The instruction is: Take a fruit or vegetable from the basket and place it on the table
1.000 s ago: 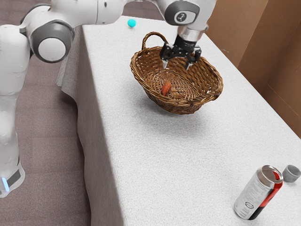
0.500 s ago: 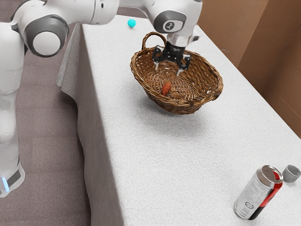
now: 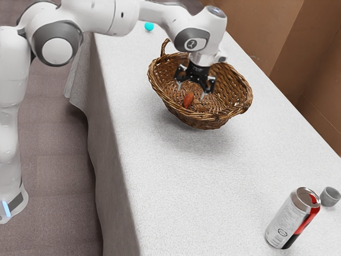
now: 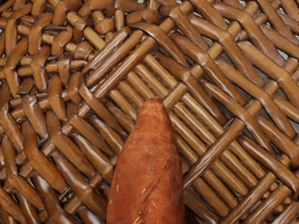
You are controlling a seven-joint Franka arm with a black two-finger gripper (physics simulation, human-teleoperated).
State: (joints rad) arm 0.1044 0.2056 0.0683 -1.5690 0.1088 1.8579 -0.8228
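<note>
One sweet potato [image 3: 188, 100] lies down in the wicker basket [image 3: 204, 121], and I see no other fruit or vegetable in there with it. Its skin is a rusty orange, flecked with a few pale marks, and its tapered end rests over a patch of straight, parallel canes in the woven bottom. The claw [image 3: 191, 93] has dipped inside the rim and hangs just above the sweet potato, its two fingers spread wide, with nothing gripped between them. Over the basket's far side bends the white arm [image 3: 197, 37], partly covering the looped handle [image 3: 163, 49].

The basket sits on a desk [image 3: 176, 186] spread with pale cloth. Well apart from it, towards the exterior view's lower right, a silver, red and black drink can [image 3: 290, 220] stands upright near a small grey cylinder [image 3: 330, 197]. At the desk's far end, beyond the basket, lies a little turquoise ball [image 3: 149, 26].
</note>
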